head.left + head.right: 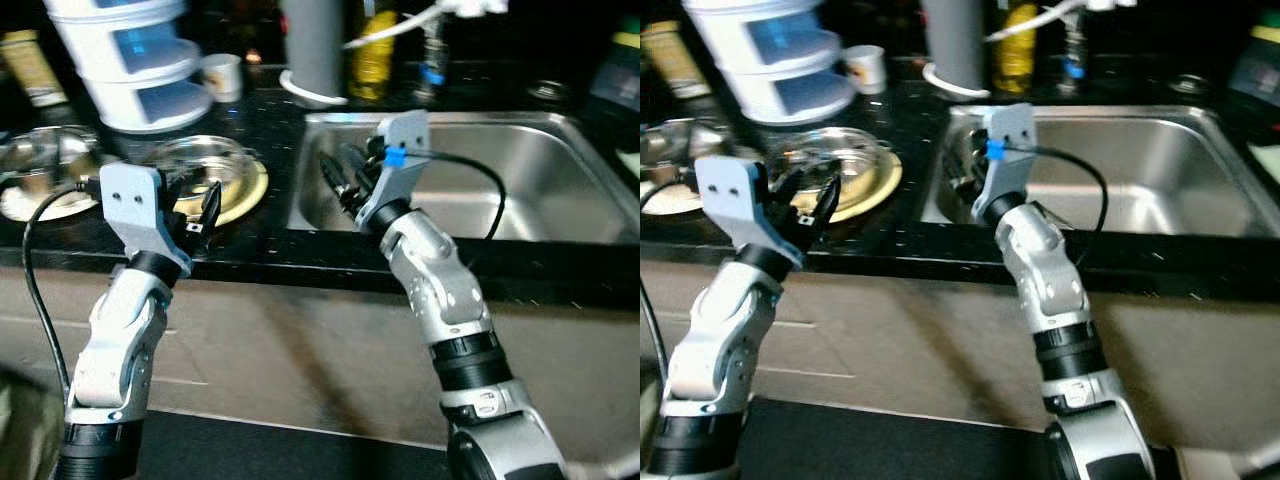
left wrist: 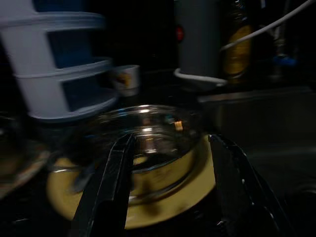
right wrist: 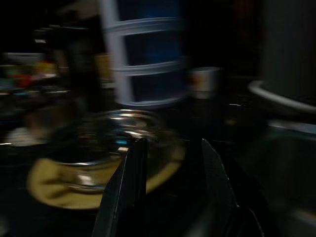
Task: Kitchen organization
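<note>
Left gripper (image 1: 200, 212): two black fingers apart, nothing between them, raised at the counter's front edge.

Clear glass bowl (image 1: 203, 160): just beyond the left gripper's fingertips, resting on a round yellow plate (image 1: 245, 195); untouched.

Right gripper (image 1: 340, 178): over the near left corner of the stainless steel sink (image 1: 560, 175), pointing toward the bowl and plate; fingers slightly apart, empty.

Shiny metal dish (image 1: 45, 165): further to the outer side of the left gripper, on the black speckled countertop (image 1: 270, 235).

White and blue stacked plastic container (image 1: 135, 55) and small white cup (image 1: 222, 75): beyond the bowl, at the counter's back.

Progress, as judged: early. Nothing gripped; bowl, plate and dish all remain on the counter. The bowl looks the likely first pick.
</note>
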Controlling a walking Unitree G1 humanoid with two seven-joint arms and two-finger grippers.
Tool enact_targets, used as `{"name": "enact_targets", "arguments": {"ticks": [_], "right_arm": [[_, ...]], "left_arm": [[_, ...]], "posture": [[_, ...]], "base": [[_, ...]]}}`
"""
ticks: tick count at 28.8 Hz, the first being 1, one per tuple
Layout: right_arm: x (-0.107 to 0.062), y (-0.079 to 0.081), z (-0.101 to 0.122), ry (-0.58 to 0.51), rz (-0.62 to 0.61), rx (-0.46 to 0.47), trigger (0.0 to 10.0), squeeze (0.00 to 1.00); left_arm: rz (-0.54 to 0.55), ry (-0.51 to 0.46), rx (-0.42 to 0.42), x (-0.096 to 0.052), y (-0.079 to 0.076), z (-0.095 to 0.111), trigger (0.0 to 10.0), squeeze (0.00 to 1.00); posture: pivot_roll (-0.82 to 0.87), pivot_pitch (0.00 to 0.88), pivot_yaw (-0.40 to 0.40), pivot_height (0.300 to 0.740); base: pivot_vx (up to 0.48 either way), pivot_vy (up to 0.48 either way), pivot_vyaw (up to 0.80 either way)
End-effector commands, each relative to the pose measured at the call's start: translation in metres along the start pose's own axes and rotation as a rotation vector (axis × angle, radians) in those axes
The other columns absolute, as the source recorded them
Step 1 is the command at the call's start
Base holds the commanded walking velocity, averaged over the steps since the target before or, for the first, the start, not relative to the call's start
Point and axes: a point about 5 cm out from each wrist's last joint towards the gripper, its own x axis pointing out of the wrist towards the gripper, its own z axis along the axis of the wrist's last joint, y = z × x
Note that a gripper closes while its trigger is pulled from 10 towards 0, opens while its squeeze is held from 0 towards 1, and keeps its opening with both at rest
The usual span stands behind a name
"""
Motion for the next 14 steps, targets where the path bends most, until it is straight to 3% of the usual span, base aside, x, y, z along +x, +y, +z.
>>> {"name": "enact_targets", "arguments": {"ticks": [1,5,6,10,14], "right_arm": [[-0.002,-0.001,0.005,-0.039,0.006,0.022,10.0,0.00],[-0.003,-0.005,0.009,-0.062,0.015,0.053,10.0,0.00],[-0.005,-0.007,0.010,-0.064,0.028,0.064,10.0,0.00],[-0.006,-0.007,0.010,-0.061,0.036,0.065,10.0,0.00],[-0.009,-0.001,0.008,-0.043,0.064,0.056,10.0,0.00]], "left_arm": [[-0.029,0.020,0.044,-0.001,-0.001,-0.005,10.0,0.00],[-0.060,0.028,0.126,0.001,-0.005,-0.008,10.0,0.00],[-0.049,0.034,0.219,0.004,-0.001,-0.012,10.0,0.00],[-0.041,0.033,0.261,0.005,0.002,-0.014,10.0,0.00],[0.034,-0.003,0.323,0.011,0.020,-0.015,10.0,0.00]], "posture": [[0.04,0.000,0.010,0.740],[0.04,0.000,0.010,0.740],[0.03,0.000,0.008,0.740],[0.03,0.000,0.006,0.740],[0.01,0.000,0.002,0.740]], "base": [[0.000,0.000,0.00],[0.000,0.000,0.00],[0.000,0.000,0.00],[0.000,0.000,0.00],[0.000,0.000,0.00]]}}
